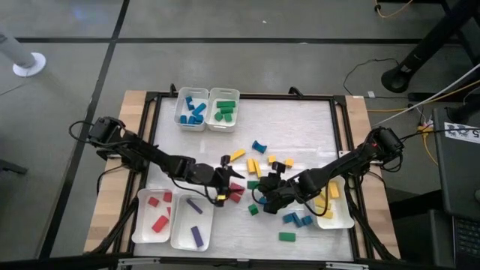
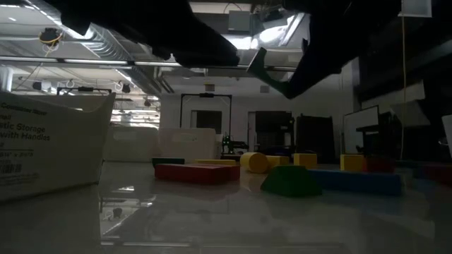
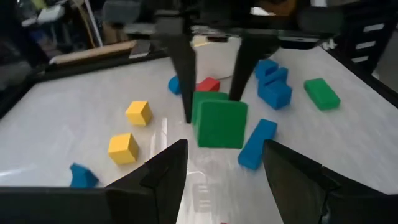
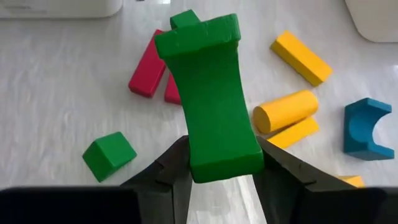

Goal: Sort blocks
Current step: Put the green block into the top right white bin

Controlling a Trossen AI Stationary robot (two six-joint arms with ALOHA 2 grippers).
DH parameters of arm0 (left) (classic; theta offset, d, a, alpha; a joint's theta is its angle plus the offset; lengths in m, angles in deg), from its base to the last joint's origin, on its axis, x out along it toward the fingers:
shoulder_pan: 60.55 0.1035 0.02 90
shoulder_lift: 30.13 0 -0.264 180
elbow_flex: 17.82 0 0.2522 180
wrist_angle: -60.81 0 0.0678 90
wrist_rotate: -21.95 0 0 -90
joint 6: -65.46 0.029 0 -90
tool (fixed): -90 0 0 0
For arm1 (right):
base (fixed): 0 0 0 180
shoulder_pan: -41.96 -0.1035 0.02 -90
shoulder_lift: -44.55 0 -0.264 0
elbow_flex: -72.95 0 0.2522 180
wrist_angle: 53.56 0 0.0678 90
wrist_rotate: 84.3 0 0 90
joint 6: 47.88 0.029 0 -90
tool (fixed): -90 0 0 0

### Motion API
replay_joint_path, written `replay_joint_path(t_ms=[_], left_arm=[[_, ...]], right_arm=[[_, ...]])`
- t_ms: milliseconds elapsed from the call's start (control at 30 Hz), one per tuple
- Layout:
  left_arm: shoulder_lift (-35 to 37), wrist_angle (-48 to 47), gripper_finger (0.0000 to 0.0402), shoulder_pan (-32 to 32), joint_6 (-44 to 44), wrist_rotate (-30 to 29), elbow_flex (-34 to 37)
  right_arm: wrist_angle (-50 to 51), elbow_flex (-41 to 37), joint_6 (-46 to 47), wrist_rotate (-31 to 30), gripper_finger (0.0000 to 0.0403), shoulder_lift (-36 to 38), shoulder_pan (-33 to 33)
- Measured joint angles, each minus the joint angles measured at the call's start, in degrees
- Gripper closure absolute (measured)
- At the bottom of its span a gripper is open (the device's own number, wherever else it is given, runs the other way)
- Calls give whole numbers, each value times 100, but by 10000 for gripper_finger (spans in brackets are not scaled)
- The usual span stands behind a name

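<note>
My right gripper (image 4: 221,171) is shut on a green block (image 4: 208,93) with a narrowed waist, above the middle of the table. In the left wrist view the same green block (image 3: 217,121) hangs between two dark fingers, straight ahead of my left gripper (image 3: 221,177). That gripper is open with nothing in it. In the high view my left gripper (image 1: 223,182) and my right gripper (image 1: 268,184) face each other close together. Loose blocks lie flat around them: red bars (image 4: 149,71), a small green one (image 4: 109,155), a yellow cylinder (image 4: 286,111) and a blue arch (image 4: 367,127). My right gripper pinches the green block between its two fingers, by the two side faces of one end (image 4: 221,158). The fingers (image 3: 185,74) slant down from above. The rest of the block sticks out past the fingertips. It is lifted clear of the table.
White trays stand at the far edge with blue blocks (image 1: 191,109) and green blocks (image 1: 223,109). Near left are trays with red blocks (image 1: 156,214) and purple blocks (image 1: 193,225). A tray with yellow blocks (image 1: 334,206) is near right. More blue blocks (image 1: 296,219) and a green bar (image 1: 287,236) lie near the front.
</note>
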Motion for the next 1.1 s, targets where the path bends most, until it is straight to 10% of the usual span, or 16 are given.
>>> replay_joint_path(t_ms=[1100], left_arm=[[0,237,234,118,372,16,2]], right_arm=[[-997,0,-17,553,258,0,411]])
